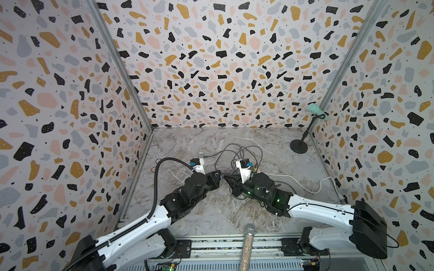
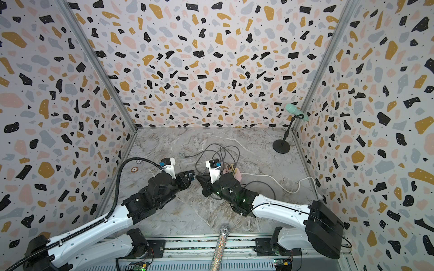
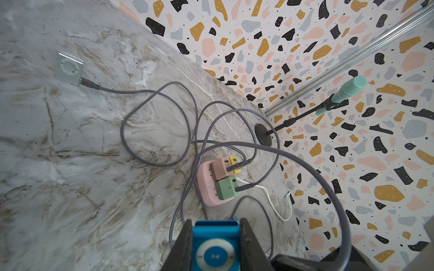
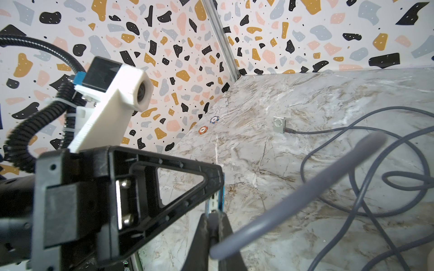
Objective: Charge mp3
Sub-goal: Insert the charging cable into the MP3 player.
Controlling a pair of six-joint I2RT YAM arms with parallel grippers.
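Note:
A blue mp3 [image 3: 215, 248] with a round white control ring sits between the jaws of my left gripper [image 3: 216, 223], which is shut on its sides and holds it above the table. My right gripper [image 4: 213, 215] is shut on the plug end of a grey cable [image 4: 293, 192]. The plug meets the thin edge of the blue mp3 [image 4: 221, 199]; whether it is seated I cannot tell. In both top views the left gripper [image 1: 217, 177] and right gripper [image 1: 226, 178] meet tip to tip mid-table. The cable runs back to a green charger [image 3: 226, 187].
A pink power strip [image 3: 206, 190] carries green, brown [image 3: 219, 167] and yellow [image 3: 234, 162] chargers among looping grey cables. A silver mp3 [image 3: 69, 68] lies plugged in further back. A mic stand [image 1: 298, 146] stands back right, a glitter microphone [image 1: 247, 246] in front, and two chips [image 4: 203, 129] lie near the left wall.

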